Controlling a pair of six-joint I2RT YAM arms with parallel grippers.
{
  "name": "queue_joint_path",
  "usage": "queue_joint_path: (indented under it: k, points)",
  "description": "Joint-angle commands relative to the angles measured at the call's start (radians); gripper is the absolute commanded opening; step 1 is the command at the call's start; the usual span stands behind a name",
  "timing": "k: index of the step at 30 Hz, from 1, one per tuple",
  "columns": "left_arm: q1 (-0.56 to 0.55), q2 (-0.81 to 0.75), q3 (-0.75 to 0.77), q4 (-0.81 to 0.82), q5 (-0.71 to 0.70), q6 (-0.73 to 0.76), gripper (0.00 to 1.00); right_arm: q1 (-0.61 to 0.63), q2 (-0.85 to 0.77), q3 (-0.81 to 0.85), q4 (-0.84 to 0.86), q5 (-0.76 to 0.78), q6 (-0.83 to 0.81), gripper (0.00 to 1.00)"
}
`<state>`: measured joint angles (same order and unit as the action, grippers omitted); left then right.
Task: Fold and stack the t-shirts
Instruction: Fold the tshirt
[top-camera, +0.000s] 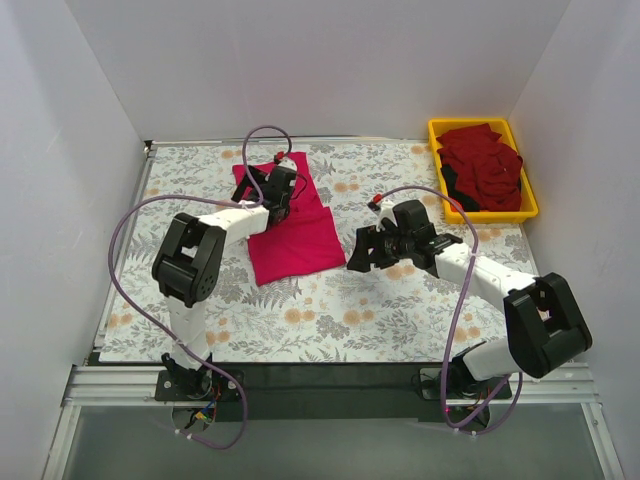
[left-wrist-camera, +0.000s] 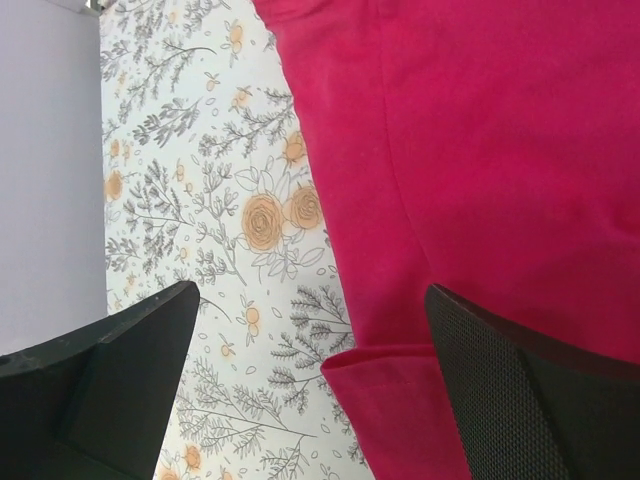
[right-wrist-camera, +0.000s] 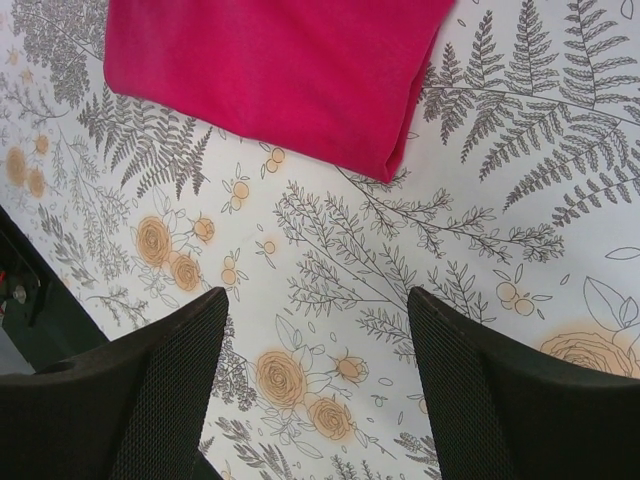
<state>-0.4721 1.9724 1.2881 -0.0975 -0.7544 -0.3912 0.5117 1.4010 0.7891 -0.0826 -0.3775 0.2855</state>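
Note:
A bright magenta-pink t-shirt lies folded into a long strip on the flowered table. My left gripper hovers over its far part, open and empty; in the left wrist view the shirt fills the right side, with a folded corner between my fingers. My right gripper is open and empty just right of the shirt's near end; the right wrist view shows that end of the shirt beyond my fingertips. Several darker crimson t-shirts lie heaped in the yellow bin.
The yellow bin stands at the back right corner. White walls close the table on the left, back and right. The flowered tablecloth is bare in front of the shirt.

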Motion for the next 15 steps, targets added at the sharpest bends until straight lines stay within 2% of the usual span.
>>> queue_joint_path:
  k: [1, 4, 6, 7, 9, 10, 12, 13, 15]
  points:
    - [0.009, -0.009, 0.068, 0.03, -0.051, 0.0, 0.89, 0.002, 0.03, 0.064, 0.015, -0.027, 0.004, 0.66]
    - [0.009, -0.043, 0.097, -0.071, -0.071, -0.137, 0.89, 0.005, 0.078, 0.117, 0.029, -0.06, 0.02, 0.6]
    - [0.01, -0.097, 0.123, -0.254, -0.043, -0.268, 0.89, 0.01, 0.119, 0.148, 0.047, -0.078, 0.029, 0.57]
    - [0.009, -0.119, 0.14, -0.324, -0.004, -0.431, 0.89, 0.013, 0.137, 0.182, 0.061, -0.087, 0.033, 0.56]
    - [0.01, -0.168, 0.139, -0.486, 0.042, -0.576, 0.89, 0.019, 0.192, 0.212, 0.073, -0.119, 0.055, 0.51]
    - [0.009, -0.22, 0.137, -0.539, 0.119, -0.706, 0.88, 0.024, 0.211, 0.24, 0.105, -0.13, 0.064, 0.49]
    - [0.01, -0.276, 0.068, -0.591, 0.206, -0.79, 0.86, 0.028, 0.277, 0.268, 0.127, -0.164, 0.09, 0.44]
    - [0.01, -0.338, 0.036, -0.594, 0.313, -0.829, 0.85, 0.028, 0.297, 0.278, 0.147, -0.173, 0.099, 0.42]
    - [0.01, -0.391, -0.077, -0.575, 0.383, -0.885, 0.82, 0.03, 0.358, 0.318, 0.162, -0.204, 0.125, 0.36]
